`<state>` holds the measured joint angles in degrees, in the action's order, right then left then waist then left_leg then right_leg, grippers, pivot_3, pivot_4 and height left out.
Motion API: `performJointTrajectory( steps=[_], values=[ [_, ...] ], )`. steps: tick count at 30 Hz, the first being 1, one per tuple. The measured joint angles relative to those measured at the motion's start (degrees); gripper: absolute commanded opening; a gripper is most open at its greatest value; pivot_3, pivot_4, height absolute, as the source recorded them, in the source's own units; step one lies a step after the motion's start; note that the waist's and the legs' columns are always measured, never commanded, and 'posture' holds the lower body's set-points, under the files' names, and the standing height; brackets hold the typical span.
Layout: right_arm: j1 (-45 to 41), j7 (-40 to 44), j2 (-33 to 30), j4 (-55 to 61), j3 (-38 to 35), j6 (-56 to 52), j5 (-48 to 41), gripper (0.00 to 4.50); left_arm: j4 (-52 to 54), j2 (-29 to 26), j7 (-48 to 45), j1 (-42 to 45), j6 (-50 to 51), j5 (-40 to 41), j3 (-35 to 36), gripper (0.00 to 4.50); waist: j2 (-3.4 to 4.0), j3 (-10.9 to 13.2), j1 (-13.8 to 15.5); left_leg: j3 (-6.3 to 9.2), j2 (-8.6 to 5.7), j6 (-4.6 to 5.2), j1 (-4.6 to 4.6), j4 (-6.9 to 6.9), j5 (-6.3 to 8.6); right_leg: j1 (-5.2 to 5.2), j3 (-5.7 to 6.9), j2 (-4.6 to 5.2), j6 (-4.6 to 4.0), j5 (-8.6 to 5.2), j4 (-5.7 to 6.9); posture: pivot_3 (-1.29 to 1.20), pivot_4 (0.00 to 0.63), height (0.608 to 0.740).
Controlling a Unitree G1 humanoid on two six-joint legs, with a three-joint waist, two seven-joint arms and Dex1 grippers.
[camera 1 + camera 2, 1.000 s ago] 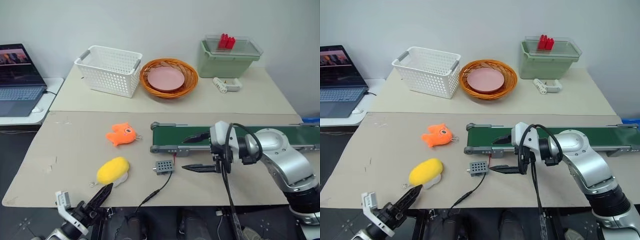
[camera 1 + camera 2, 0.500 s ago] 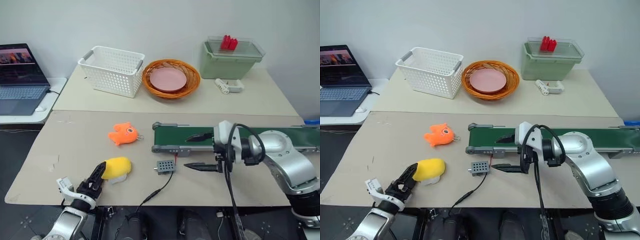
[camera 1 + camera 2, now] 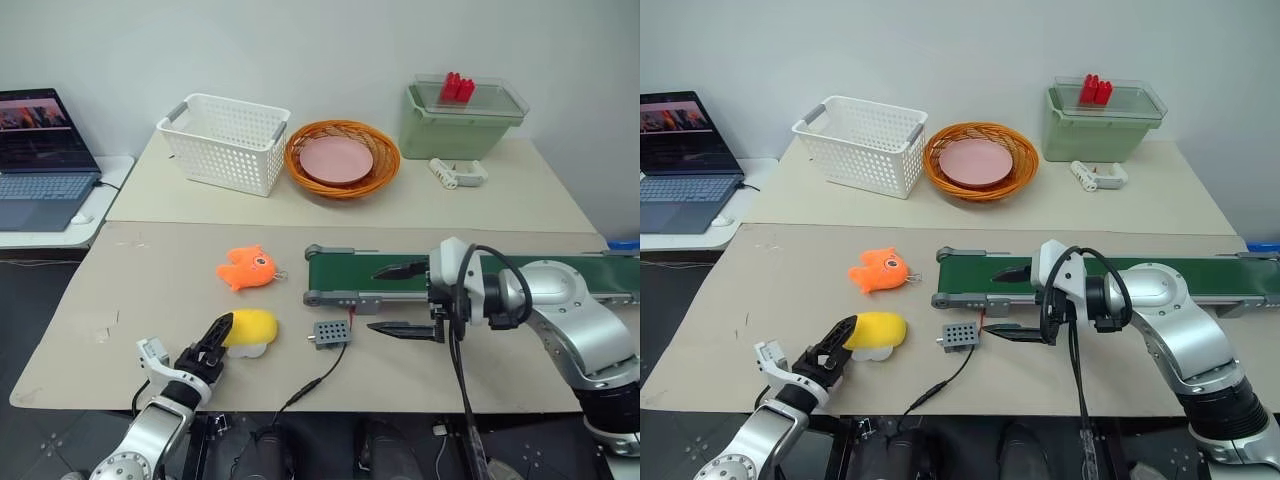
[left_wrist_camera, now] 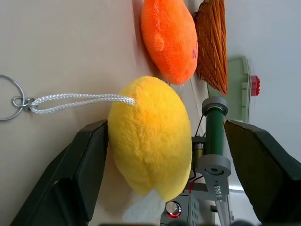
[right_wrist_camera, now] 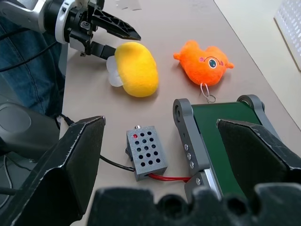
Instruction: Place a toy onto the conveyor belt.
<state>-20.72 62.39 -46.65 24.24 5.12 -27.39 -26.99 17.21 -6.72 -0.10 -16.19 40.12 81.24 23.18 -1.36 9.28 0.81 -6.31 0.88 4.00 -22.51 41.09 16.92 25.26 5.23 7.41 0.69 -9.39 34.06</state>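
Yellow plush toy [image 3: 252,328] lying on the tabletop [image 3: 150,290], between the spread fingers of the left gripper [image 3: 215,342]; right gripper [image 3: 398,298], fingers open, beside the conveyor belt [image 3: 345,272].

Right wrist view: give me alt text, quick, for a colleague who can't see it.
The left end effector, fingers open, straddles the near end of the yellow plush toy on the table. Beyond lie an orange fish plush, a grey switch box and the conveyor belt end.
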Motion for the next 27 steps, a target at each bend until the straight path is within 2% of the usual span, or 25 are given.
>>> performJointTrajectory(
  steps=[1,8,15,20,27],
  values=[
    [0.00,-0.10,0.01,0.06,-0.02,-0.07,-0.21,4.50,0.00,-0.13,0.00,-0.06,0.00,-0.11,-0.18,3.35,0.00,0.00,0.01,0.00,0.00,0.00,0.00,0.00,0.00,-0.01,0.00,0.00,0.00,0.00,0.00,0.00,0.150,0.740],
    [0.00,-0.66,0.01,0.07,-0.30,-0.28,-0.35,4.50,0.01,-0.24,1.20,0.09,-0.08,-0.11,-0.81,0.78,0.00,0.00,0.02,0.00,0.00,0.00,0.01,-0.01,0.00,-0.01,0.00,0.00,-0.01,-0.01,0.00,0.00,0.150,0.740],
    [0.00,-0.67,0.01,0.06,-0.31,-0.28,-0.39,4.50,0.72,-0.52,1.90,0.77,-0.37,-0.43,-1.21,0.78,0.00,0.00,0.09,0.01,0.00,0.00,0.01,-0.01,0.00,-0.01,0.00,0.01,-0.01,-0.01,0.00,0.00,0.150,0.740],
    [0.00,-0.57,0.01,-0.06,-0.31,-0.28,-0.37,4.50,6.97,-1.15,4.32,5.01,-2.27,0.50,-1.40,0.78,-0.01,0.01,0.23,0.01,0.00,-0.01,0.00,-0.01,0.00,-0.02,-0.01,0.02,-0.02,0.00,-0.01,0.00,0.150,0.740],
    [-0.41,0.01,0.29,-1.62,-0.15,-0.20,-0.13,4.50,14.60,-9.01,9.73,16.14,-2.79,1.22,-2.85,0.78,-0.01,0.01,0.18,0.00,-0.02,-0.33,0.07,-0.04,-0.20,-0.11,-0.01,-0.01,0.07,0.06,-0.01,0.00,0.150,0.740]
  ],
)
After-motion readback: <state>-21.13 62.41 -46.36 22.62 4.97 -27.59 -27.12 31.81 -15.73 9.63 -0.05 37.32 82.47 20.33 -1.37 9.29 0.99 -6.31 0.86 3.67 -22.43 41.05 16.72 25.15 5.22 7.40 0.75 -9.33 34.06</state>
